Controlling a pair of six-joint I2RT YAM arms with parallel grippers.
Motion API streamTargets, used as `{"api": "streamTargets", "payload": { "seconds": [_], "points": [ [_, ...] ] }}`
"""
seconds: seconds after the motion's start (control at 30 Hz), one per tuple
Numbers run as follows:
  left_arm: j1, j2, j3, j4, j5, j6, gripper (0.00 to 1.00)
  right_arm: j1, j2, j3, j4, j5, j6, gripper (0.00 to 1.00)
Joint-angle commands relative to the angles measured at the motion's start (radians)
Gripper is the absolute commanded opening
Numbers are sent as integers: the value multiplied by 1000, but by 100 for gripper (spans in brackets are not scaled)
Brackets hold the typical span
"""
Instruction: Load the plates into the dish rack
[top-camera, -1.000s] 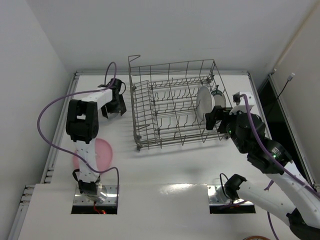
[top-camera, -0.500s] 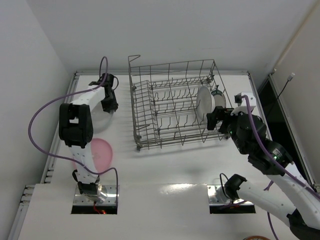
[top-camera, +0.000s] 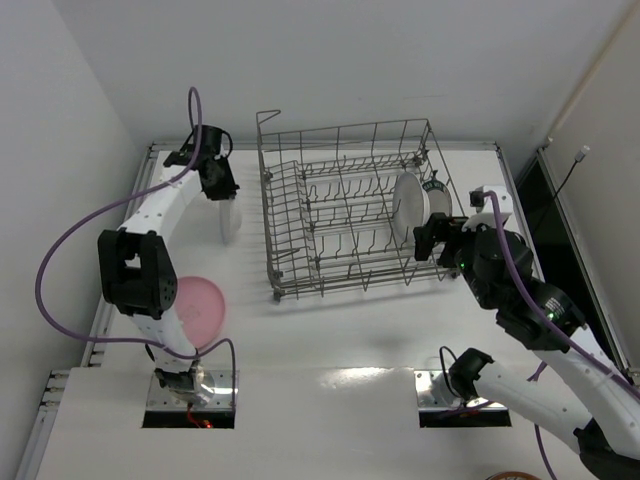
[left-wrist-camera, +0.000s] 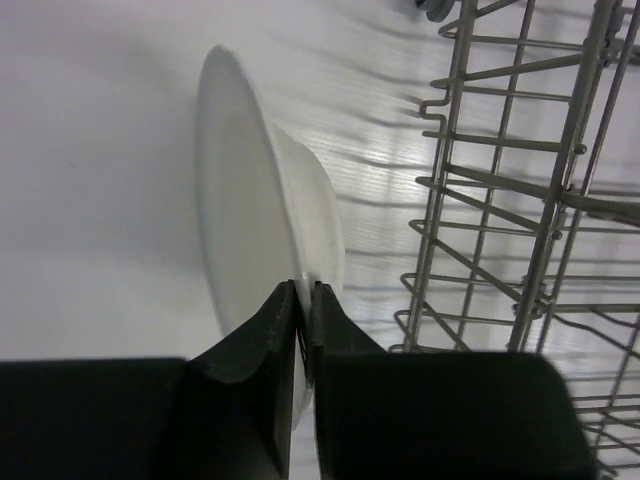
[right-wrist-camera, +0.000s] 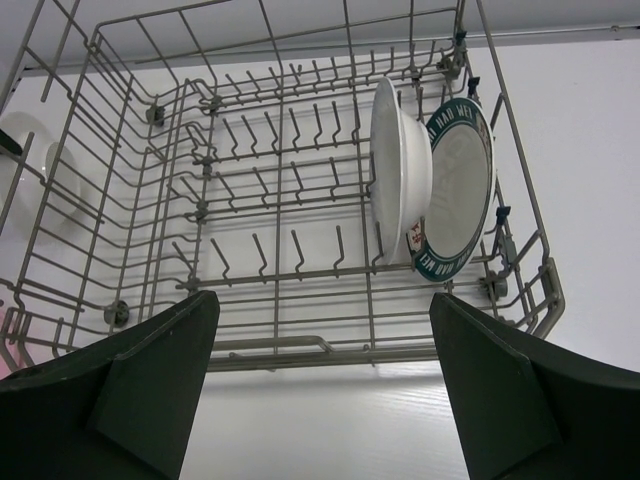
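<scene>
Above the white surface (top-camera: 330, 330), left claw (left-wrist-camera: 303, 300) pinches the rim of a white plate (left-wrist-camera: 235, 220) edge-on beside the dish rack (top-camera: 330, 215); next, likely a lift over its wall; right claw (right-wrist-camera: 323, 296) spread.

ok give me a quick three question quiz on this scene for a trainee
1. How many plates stand in the dish rack? A one, B two, C three.
2. True or false: the left end effector grips a white plate by its rim, outside the rack.
3. Fill in the colour: the ____ plate lies flat on the table.
Key: 1 B, the teal-rimmed plate and the racked white plate. 2 true. 3 pink plate.
</scene>
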Motion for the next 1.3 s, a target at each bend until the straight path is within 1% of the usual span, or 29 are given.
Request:
{"api": "streamTargets", "payload": {
  "seconds": [0.0,0.13,0.3,0.37,0.4,0.53,0.57,0.63,0.67,0.7,0.73,0.77,0.83,0.87,0.9,0.93,0.97,1.1,1.2,1.27],
  "points": [
    [-5,-55,43,23,12,-29,0,-3,-8,-4,30,21,-12,85],
    [-5,-97,24,34,0,-38,0,-3,-8,-4,21,21,-12,85],
    [-5,-146,55,34,-11,-71,0,-3,-17,-4,21,21,-3,85],
    [-5,-190,81,34,-11,-84,0,-3,-17,-4,21,21,-3,85],
    [-14,-206,99,34,-22,-95,0,-3,-17,-4,21,21,-3,85],
    [-14,-238,283,-26,-91,-126,0,-3,-26,-4,21,12,-3,85],
    [-14,-238,362,-35,-100,-126,0,-3,-26,-4,21,12,-3,85],
    [-14,-272,417,-35,-100,-164,0,-3,-26,-4,21,12,-3,85],
    [-14,-289,429,-20,-58,-173,0,-3,-26,5,21,12,-3,85],
    [-14,-308,420,35,-31,-184,0,-3,-26,6,21,12,-3,85],
    [-29,-344,409,63,-4,-205,0,-3,-35,6,21,12,-3,85],
    [-40,-358,394,90,65,-206,0,-3,-36,6,21,12,-3,85],
    [-81,-402,316,203,152,-251,0,-3,-45,6,10,21,6,85],
    [-95,-426,229,257,180,-271,0,-3,-45,6,10,21,6,85],
    [-108,-451,189,373,199,-291,0,-3,-57,6,0,21,6,85],
    [-138,-470,166,412,208,-311,0,-3,-66,6,0,32,6,85],
    [-157,-479,165,429,208,-339,0,-3,-66,6,0,32,6,85],
    [-275,-431,271,443,274,-339,0,-3,-89,15,-10,43,25,85],
    [-397,-407,262,513,311,-348,0,-3,-100,15,-10,64,35,85],
    [-448,-396,239,531,300,-348,0,-3,-109,15,-10,64,35,85]
  ]
}}
